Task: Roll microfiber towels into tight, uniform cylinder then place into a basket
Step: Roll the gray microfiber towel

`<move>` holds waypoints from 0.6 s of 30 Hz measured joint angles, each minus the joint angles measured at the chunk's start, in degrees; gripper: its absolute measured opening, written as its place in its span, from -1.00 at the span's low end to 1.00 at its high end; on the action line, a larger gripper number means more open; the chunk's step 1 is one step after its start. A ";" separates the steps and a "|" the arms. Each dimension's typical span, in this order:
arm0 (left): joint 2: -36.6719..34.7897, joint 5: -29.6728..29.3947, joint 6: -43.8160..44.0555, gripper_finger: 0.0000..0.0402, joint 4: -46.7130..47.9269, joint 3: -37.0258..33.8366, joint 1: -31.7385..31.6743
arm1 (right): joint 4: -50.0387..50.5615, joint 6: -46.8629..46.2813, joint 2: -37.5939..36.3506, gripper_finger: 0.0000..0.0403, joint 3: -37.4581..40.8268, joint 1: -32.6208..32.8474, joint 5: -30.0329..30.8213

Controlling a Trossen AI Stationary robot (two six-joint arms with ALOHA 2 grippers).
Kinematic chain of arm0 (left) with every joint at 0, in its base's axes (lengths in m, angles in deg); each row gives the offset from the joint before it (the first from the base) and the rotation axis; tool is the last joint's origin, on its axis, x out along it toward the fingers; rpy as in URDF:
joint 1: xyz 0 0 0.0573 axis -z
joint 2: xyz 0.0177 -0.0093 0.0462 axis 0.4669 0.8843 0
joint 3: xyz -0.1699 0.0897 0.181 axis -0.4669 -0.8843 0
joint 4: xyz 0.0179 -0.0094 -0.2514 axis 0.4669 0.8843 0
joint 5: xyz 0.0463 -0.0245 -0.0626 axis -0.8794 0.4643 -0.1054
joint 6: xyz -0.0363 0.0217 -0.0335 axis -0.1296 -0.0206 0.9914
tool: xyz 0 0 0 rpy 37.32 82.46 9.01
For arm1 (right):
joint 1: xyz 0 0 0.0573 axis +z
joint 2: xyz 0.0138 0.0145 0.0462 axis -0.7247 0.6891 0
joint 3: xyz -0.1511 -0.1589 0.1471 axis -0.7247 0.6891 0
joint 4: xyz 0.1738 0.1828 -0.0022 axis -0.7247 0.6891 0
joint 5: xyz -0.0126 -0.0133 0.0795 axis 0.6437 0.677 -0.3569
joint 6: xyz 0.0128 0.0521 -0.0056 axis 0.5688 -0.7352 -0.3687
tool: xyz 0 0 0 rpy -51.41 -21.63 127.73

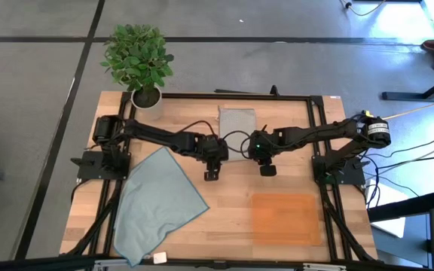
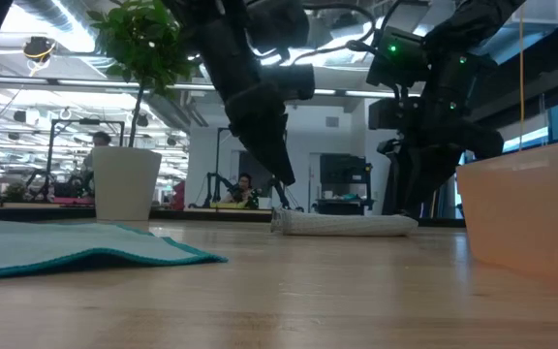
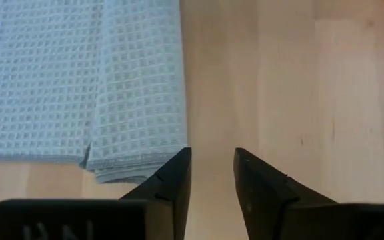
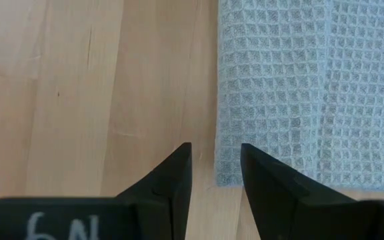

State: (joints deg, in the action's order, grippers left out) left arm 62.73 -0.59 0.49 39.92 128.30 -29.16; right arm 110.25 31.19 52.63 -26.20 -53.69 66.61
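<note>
Grey towel [image 1: 236, 129] folded into a narrow rectangle at the far middle of the table [image 1: 277, 237], lying flat, waffle weave clear in both wrist shots. Left gripper [image 1: 212, 172] parked just off its left near corner, right gripper [image 1: 267, 167] just off the right near corner, both hanging over bare wood and holding nothing. Left fingers [image 3: 172, 183] a small gap apart, nothing between them, towel edge just beside. Right fingers [image 4: 172, 180] same deal: narrow gap, empty, towel corner right next to one tip but not pinched. From the low cam, the grey towel [image 2: 342, 224] reads as a flat low bundle behind both arms.

Blue towel [image 1: 157, 203] spread out at an angle on the left near part of the table, well apart from the grey one, one edge slightly lifted in the low view. Basket [image 1: 285, 218] on the right near side, nothing inside. Plant [image 1: 137, 56] in a white pot [image 1: 146, 98] at the far left corner.
</note>
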 joint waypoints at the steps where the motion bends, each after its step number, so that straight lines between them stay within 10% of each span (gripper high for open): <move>1: 0.00 -0.32 -0.01 -0.46 0.00 0.00 0.09 | 0.01 0.04 0.00 -0.36 0.00 0.00 0.00; 18: 1.29 -4.77 -0.35 -0.44 -0.42 -0.04 0.35 | -10.55 0.17 0.02 -0.36 6.68 -0.02 2.49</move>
State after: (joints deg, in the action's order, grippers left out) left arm 64.02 -5.35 0.14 39.51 128.26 -28.80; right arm 99.70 31.36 52.65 -19.52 -53.71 69.10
